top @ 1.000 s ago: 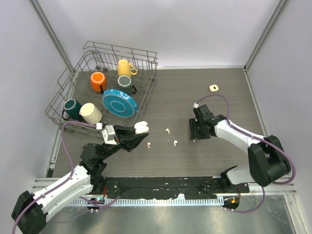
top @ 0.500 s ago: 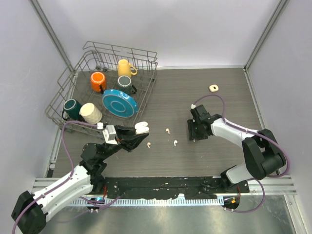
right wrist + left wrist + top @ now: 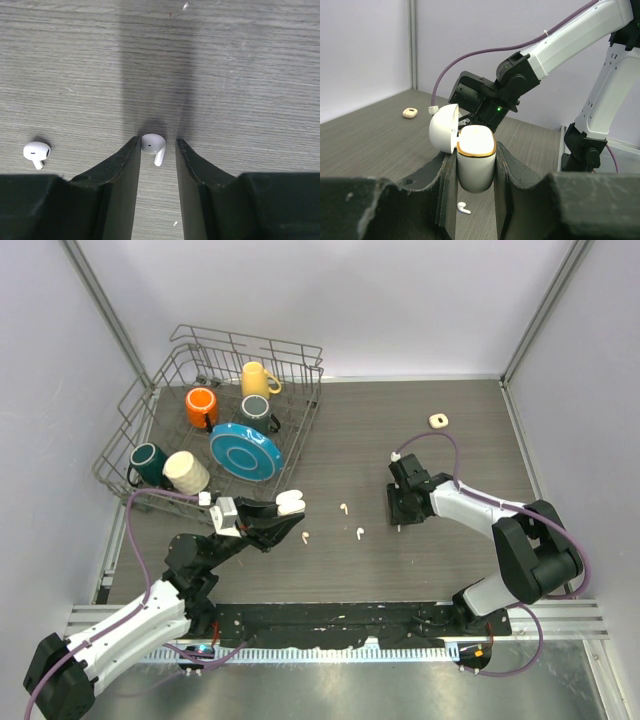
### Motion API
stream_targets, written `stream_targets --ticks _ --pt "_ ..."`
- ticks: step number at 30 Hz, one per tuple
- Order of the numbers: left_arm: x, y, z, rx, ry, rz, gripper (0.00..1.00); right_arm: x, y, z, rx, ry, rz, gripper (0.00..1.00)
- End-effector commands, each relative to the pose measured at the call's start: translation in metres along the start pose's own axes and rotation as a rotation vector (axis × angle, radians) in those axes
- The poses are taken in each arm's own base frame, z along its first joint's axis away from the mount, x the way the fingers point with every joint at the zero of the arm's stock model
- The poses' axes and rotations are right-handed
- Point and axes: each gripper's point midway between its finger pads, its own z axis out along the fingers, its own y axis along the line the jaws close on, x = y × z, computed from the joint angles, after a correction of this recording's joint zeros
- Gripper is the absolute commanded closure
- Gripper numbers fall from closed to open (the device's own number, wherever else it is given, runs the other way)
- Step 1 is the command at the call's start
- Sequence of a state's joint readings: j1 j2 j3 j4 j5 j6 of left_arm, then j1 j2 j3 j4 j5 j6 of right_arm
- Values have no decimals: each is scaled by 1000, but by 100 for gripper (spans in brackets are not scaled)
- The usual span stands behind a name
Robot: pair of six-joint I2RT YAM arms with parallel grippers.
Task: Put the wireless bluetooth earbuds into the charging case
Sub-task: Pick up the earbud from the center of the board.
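Fingers (image 3: 120,175) of the right gripper (image 3: 157,142) stand narrowly apart on the grey worktop (image 3: 380,440), straddling a white earbud (image 3: 151,143) that lies flat between them, its rounded head close against one finger and its short stem angled toward the other. A second earbud (image 3: 36,151) lies well apart to one side.

Across the worktop, the left gripper (image 3: 475,152) is clamped on the white charging case (image 3: 476,170), held off the surface with its lid (image 3: 444,127) swung open and the gold-rimmed mouth facing up. A third earbud (image 3: 464,208) lies on the worktop just below it.

None of the earbuds visible here is in the case yet; the step in hand appears to be the first pickup.

The earbud is likely to be the trouble. It sits off-centre in the gap, so one finger would probably meet the smooth, rounded head first and could nudge it sideways or pop it out of the pinch. A grip on the head alone may also let the stem swing, leaving it badly aligned for the case's narrow opening.
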State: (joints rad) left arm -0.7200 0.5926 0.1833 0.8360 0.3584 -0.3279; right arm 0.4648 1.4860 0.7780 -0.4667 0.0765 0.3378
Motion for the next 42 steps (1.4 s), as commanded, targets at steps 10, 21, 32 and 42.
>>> stream_targets --ticks 10,21,32,42 --pt "-21 -1 6 1 -55 41 100 -11 1 1 14 -37 20 65" --pt "-23 -1 6 1 -58 41 100 -16 1 1 16 -55 8 62" --pt "-23 -2 5 0 -59 40 100 -16 0 2 22 -53 -2 63" --pt "-22 -1 5 -3 -55 40 100 -17 1 2 23 -53 -12 68"
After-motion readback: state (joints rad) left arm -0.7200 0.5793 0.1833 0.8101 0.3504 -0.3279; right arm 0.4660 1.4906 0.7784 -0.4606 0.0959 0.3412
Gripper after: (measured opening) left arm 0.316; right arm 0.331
